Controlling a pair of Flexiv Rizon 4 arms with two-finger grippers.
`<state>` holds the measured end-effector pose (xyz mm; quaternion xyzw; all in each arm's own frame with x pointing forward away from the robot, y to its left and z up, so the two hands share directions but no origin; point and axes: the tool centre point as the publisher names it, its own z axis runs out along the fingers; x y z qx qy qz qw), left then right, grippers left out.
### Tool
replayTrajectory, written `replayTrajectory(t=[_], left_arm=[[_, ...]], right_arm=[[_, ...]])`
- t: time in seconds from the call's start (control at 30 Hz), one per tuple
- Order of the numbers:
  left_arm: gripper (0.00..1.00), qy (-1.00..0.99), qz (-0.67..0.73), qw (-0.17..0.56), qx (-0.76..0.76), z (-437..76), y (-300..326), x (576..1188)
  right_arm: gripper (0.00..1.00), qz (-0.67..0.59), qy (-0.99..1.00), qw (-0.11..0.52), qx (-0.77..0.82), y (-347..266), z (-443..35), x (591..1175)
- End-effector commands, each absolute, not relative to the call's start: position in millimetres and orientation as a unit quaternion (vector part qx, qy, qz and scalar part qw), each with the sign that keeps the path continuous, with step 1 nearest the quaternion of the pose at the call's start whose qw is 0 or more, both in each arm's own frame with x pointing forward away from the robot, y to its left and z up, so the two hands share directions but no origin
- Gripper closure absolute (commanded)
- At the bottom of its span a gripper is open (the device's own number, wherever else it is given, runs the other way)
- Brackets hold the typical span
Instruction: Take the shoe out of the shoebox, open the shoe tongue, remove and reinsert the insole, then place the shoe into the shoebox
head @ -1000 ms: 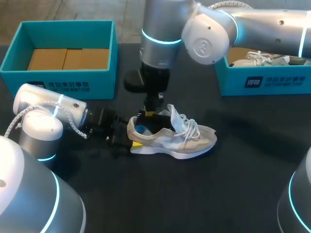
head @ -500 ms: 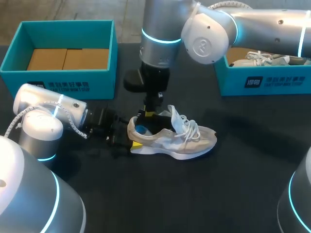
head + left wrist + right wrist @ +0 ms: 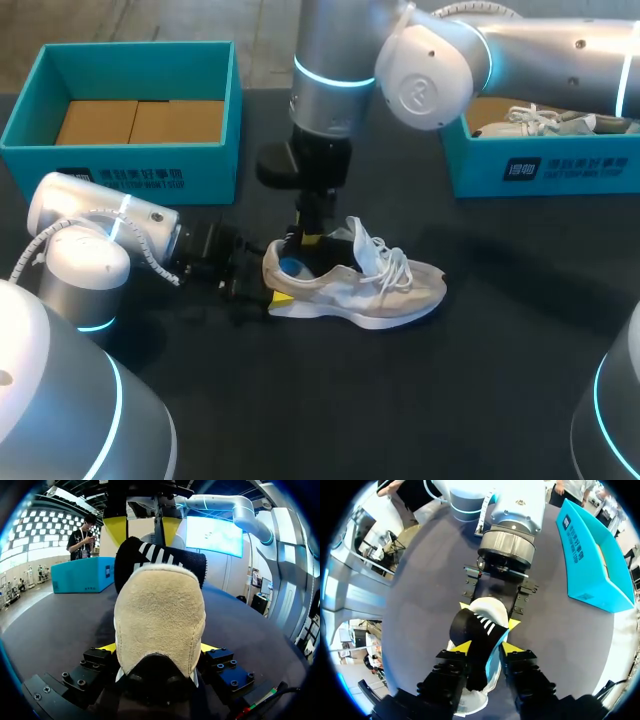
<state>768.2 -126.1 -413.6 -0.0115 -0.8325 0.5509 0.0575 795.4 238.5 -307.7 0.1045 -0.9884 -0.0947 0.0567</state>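
A beige and white shoe (image 3: 355, 282) lies on the dark table, its toe pointing right. My left gripper (image 3: 272, 291) comes in low from the left and is shut on the heel (image 3: 159, 620), with a yellow tip pressed to each side. My right gripper (image 3: 305, 238) hangs straight down over the shoe's opening. A black insole with white stripes (image 3: 479, 630) stands up out of the heel between its yellow fingertips (image 3: 463, 647). The right gripper (image 3: 484, 647) is open, with a small gap beside the insole. From the left wrist, the insole (image 3: 160, 560) rises behind the heel.
A teal shoebox (image 3: 130, 160) with brown cardboard inside stands at the back left. A second teal box (image 3: 540, 165) at the back right holds another shoe (image 3: 530, 122). My right arm crosses above the table's middle.
The right gripper's fingers have parted a little around the insole. The shoe and the left gripper have stayed put.
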Motion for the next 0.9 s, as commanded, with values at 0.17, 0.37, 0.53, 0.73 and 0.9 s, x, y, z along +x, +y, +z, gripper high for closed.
replayTrajectory(t=[0.17,0.37,0.53,0.73,0.9], left_arm=[[1.0,-0.833,0.551,0.057,-0.011,-415.2,-125.7,768.4],[1.0,-0.833,0.551,0.057,-0.011,-415.2,-125.7,768.4],[1.0,-0.833,0.551,0.057,-0.011,-415.2,-125.7,768.4],[1.0,-0.833,0.551,0.057,-0.011,-415.2,-125.7,768.4],[1.0,-0.833,0.551,0.057,-0.011,-415.2,-125.7,768.4]], right_arm=[[0.59,-0.098,-0.988,0.062,0.098,235.4,-300.1,794.1],[0.58,-0.111,-0.988,0.076,0.079,231.1,-295.6,798.6],[0.6,-0.133,-0.986,0.086,0.058,227.6,-291.2,803.7],[0.61,-0.133,-0.984,0.103,0.052,228.4,-286.6,806.9],[0.6,-0.132,-0.983,0.114,0.051,233.3,-288.3,807.6]])
